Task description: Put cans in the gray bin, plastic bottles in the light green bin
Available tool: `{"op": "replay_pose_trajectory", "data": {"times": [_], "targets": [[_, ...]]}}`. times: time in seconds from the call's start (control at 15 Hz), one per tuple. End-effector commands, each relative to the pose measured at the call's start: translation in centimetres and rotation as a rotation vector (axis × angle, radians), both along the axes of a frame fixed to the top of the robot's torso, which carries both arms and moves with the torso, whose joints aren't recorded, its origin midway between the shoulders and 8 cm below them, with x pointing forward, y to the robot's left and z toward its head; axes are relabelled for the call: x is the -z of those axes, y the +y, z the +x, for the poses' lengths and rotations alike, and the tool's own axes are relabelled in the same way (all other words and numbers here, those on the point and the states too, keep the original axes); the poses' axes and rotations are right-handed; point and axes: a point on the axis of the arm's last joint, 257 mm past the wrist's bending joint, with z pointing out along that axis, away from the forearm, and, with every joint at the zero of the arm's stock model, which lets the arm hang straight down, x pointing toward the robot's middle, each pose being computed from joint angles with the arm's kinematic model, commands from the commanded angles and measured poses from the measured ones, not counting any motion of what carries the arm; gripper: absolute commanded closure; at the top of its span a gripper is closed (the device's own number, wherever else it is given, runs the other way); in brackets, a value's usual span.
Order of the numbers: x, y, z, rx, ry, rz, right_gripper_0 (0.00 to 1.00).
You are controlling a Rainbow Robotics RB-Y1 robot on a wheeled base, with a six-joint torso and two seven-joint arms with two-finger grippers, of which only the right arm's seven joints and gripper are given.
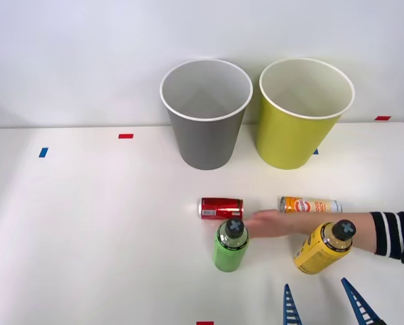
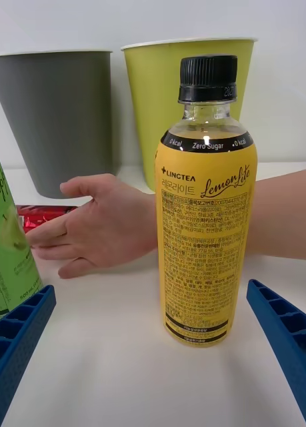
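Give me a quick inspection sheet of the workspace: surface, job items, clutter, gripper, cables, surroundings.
Surface: white table with small red and blue tape marks.
Job's things: gray bin and light green bin upright at the back, side by side. Red can and orange-and-white can lying on their sides. Green-labelled bottle and yellow-labelled bottle standing, capped.
Clutter: a person's hand reaching in between the cans and bottles, fingertips near the red can.
Grippers: right gripper open, low, facing the yellow-labelled bottle.
Cables: nothing seen.
Surroundings: plain white wall.
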Motion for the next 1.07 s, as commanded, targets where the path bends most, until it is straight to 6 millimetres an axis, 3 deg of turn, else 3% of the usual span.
{"op": "replay_pose_trajectory", "data": {"times": [0.07, 1.07], "targets": [[0.00, 0.00, 0.00, 0.000, 0.000, 0.000, 0.00], [0.00, 0.00, 0.00, 0.000, 0.000, 0.000, 0.00]]}}
